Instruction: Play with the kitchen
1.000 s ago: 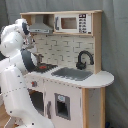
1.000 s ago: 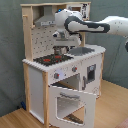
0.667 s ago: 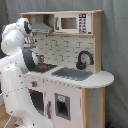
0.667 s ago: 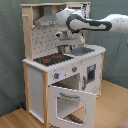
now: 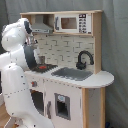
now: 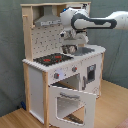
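Kitchen (image 6: 60, 65) is seen standing on the wood floor (image 6: 112, 107) before a grey curtain (image 5: 115, 50), directly below and behind the gripper (image 6: 69, 48). The red-ringed stovetop (image 6: 52, 59) lies just beneath the gripper, the sink (image 5: 72, 73) to its side. The oven door (image 6: 70, 102) hangs open well below. Whether anything is clasped cannot be told.

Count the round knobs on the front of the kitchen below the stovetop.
2 knobs show in the second exterior view, side by side on the kitchen's front panel under the stovetop: one above the open oven door, one nearer the sink. Others may be hidden.
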`<action>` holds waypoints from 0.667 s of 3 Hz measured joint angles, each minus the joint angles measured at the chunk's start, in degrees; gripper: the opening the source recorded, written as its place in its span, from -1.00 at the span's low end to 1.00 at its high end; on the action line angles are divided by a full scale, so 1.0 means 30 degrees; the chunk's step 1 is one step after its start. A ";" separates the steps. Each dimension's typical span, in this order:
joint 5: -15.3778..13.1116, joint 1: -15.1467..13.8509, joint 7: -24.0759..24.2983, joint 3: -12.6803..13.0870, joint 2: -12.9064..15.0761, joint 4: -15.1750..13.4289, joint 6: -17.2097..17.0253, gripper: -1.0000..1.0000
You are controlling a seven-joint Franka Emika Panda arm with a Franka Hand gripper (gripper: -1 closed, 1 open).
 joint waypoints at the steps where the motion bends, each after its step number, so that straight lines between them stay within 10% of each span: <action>1: -0.0740 0.0582 0.0533 0.0028 0.1020 -0.1285 0.0341 -1.00; 2: -0.1586 0.1196 0.1193 0.0059 0.2200 -0.2802 0.0879 -1.00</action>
